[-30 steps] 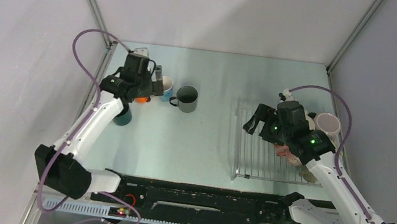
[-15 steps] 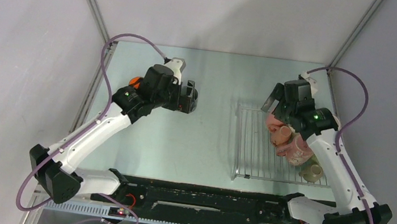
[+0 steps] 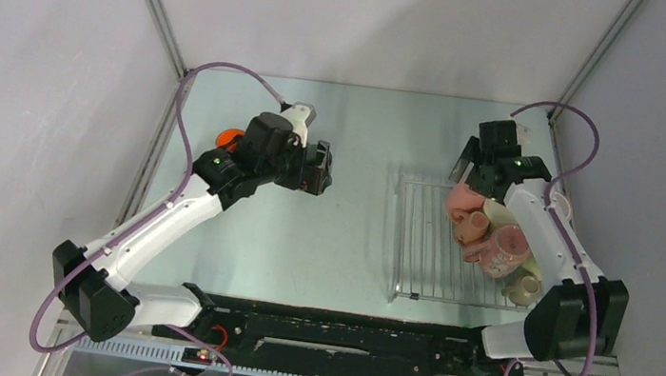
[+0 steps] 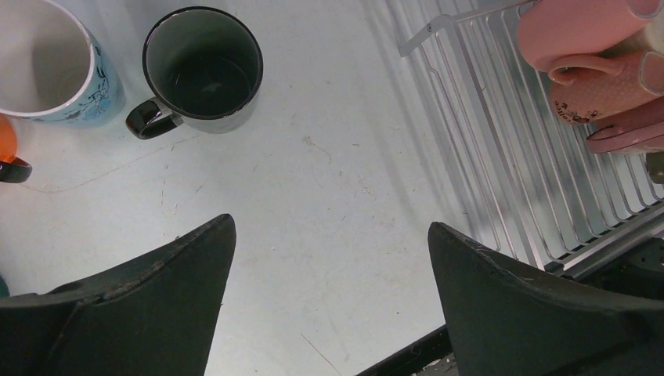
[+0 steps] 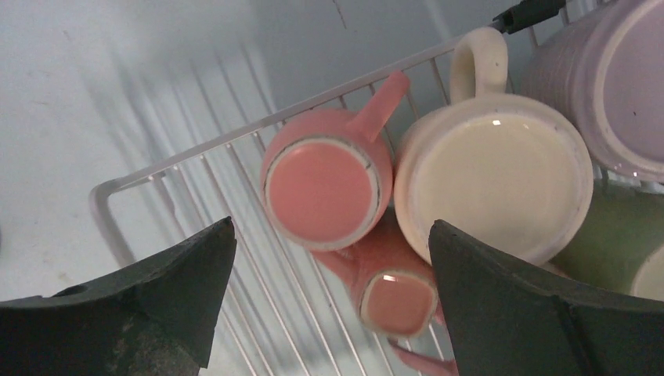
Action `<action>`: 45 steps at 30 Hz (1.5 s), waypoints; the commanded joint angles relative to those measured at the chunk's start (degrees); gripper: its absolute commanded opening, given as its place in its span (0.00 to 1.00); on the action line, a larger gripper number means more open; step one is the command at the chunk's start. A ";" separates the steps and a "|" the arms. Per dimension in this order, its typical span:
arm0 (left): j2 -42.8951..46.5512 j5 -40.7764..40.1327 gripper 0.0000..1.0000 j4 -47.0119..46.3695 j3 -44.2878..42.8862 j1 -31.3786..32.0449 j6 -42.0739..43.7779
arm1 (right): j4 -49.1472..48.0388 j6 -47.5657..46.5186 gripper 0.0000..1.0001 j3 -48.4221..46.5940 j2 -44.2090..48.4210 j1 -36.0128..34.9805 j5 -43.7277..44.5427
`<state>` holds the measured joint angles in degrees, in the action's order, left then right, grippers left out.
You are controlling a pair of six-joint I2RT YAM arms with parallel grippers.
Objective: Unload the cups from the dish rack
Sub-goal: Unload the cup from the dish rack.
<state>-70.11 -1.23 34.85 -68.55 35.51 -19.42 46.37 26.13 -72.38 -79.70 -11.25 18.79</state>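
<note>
Right gripper (image 5: 330, 227) is hovering with its jaws wide apart and empty over the far rim of the dish rack (image 3: 418, 242), just above a pink cup (image 5: 325, 188) that is touching a cream cup (image 5: 493, 180). Bare bars are lying open on the rack's side nearer the table's middle. Left gripper (image 4: 330, 227), likewise spread and empty, is hanging near a dark grey cup (image 4: 203, 74).

Pink cup (image 5: 325, 184), cream cup (image 5: 493, 176), lilac cup (image 5: 626, 86), silvery rack (image 4: 509, 164)
</note>
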 commanded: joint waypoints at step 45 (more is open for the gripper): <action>-4.38 3.31 1.00 -2.82 1.08 1.57 -0.41 | -6.52 -6.38 0.87 -2.88 -16.23 -5.61 -4.11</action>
<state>-74.63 2.15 33.45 -68.16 36.42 -19.49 40.21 19.57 -73.82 -94.19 -15.88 15.14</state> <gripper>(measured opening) 0.996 0.883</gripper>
